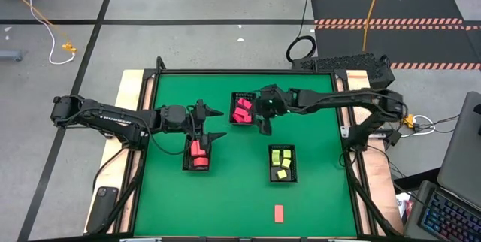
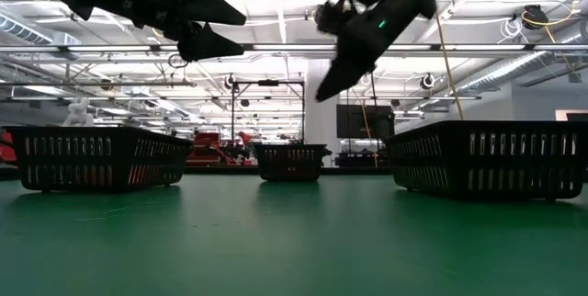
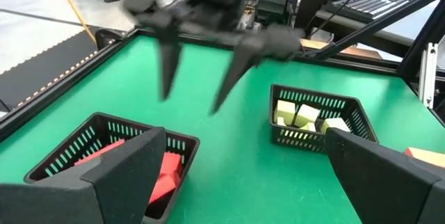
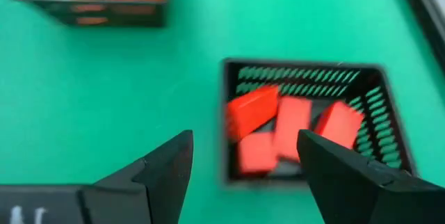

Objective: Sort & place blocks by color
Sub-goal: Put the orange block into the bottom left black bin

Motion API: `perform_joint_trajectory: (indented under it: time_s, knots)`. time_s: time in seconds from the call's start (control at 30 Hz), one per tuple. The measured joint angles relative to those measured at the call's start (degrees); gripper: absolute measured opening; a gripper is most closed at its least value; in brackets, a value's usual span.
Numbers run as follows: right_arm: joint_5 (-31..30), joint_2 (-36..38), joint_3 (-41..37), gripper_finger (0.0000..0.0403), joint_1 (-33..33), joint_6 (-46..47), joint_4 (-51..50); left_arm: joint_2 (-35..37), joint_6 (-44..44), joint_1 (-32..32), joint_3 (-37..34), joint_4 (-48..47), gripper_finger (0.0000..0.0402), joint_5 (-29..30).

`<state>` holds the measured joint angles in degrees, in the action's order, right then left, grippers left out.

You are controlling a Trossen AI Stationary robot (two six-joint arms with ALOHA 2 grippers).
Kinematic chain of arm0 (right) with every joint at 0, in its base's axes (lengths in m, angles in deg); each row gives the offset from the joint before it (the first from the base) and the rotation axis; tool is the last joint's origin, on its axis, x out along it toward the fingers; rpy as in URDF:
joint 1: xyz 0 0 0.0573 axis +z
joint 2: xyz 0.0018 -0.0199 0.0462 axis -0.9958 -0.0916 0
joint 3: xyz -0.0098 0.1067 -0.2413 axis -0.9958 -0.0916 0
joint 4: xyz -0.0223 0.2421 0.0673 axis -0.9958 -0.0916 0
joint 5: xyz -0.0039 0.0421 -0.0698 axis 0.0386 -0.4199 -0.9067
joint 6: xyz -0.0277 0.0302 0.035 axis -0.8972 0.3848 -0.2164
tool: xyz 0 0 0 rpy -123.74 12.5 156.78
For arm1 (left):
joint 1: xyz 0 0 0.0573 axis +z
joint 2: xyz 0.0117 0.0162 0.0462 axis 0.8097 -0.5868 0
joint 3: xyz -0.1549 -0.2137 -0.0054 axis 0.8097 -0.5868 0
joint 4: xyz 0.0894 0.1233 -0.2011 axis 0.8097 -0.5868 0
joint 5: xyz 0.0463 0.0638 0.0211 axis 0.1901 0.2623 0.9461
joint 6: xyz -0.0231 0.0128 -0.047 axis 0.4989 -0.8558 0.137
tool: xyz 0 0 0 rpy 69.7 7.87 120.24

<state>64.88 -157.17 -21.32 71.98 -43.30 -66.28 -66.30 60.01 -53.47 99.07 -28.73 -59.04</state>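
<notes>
**On the green table: three baskets, two raised arms, one stray block**

On the green felt table top [image 1: 240,189], framed by a black rail with pale wooden margins, stand three black mesh plastic baskets.

- Basket at 12 o'clock of table centre [image 1: 232,107]: holds several pink-red blocks [image 1: 242,112]. The right gripper [image 1: 261,124] hangs just beside its 3 o'clock edge, above the felt, fingers parted with nothing between them.
- Basket toward 9 o'clock [image 1: 187,159]: holds salmon-orange blocks [image 1: 198,154]. The left gripper [image 1: 210,122] hovers over its 12 o'clock end, fingers spread wide and empty.
- Basket toward 4 o'clock [image 1: 292,167]: holds pale yellow blocks [image 1: 282,164]; no arm over it.
- One loose salmon-orange bar block [image 1: 279,213] lies flat on the felt at 5 o'clock, near the front edge, well apart from all baskets.

Obstructions: the two grippers are near each other between the 12 and 9 o'clock baskets; in the low view both sit well above the basket rims.

Open room: bare felt across the centre, the front strip around the loose bar, and the 7 o'clock corner.

Off the table: a dark handset [image 1: 104,199] on the 8 o'clock wooden margin; a black keyboard [image 1: 353,63] beyond the 4 o'clock side.
</notes>
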Motion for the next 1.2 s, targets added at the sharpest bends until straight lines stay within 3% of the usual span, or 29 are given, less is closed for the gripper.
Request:
perform_joint_trajectory:
  time_s: [0.2,0.33,0.57,0.67,0.8,1.03,1.2]
  knots:
    - [-0.1,8.7,0.0,0.0253,8.4,7.1,-15.4,0.0,0.3,0.4,0.0,-0.1,0.0394,0.1]
    - [-4.1,11.6,0.0,0.0248,18.1,12.3,-21.6,0.0,0.1,1.3,0.0,-2.0,0.0394,0.1]
    - [-12.8,11.8,0.0,0.0235,34.2,22.8,-22.8,0.0,3.7,2.7,0.0,-2.5,0.0394,0.2]
    - [-17.9,11.8,0.0,0.023,37.4,32.3,-24.1,0.0,4.8,2.8,0.0,-2.5,0.0394,0.1]
    - [-17.8,11.8,0.0,0.0225,41.4,40.4,-27.1,0.0,4.8,2.6,0.0,-2.7,0.0394,0.1]
    - [-17.6,11.8,0.0,0.0224,47.0,47.1,-28.1,0.0,4.4,2.5,0.0,-2.3,0.0394,0.1]
    - [-17.5,10.5,0.0,0.0224,49.6,45.9,-23.8,0.0,4.0,2.5,0.0,-2.3,0.0394,0.1]
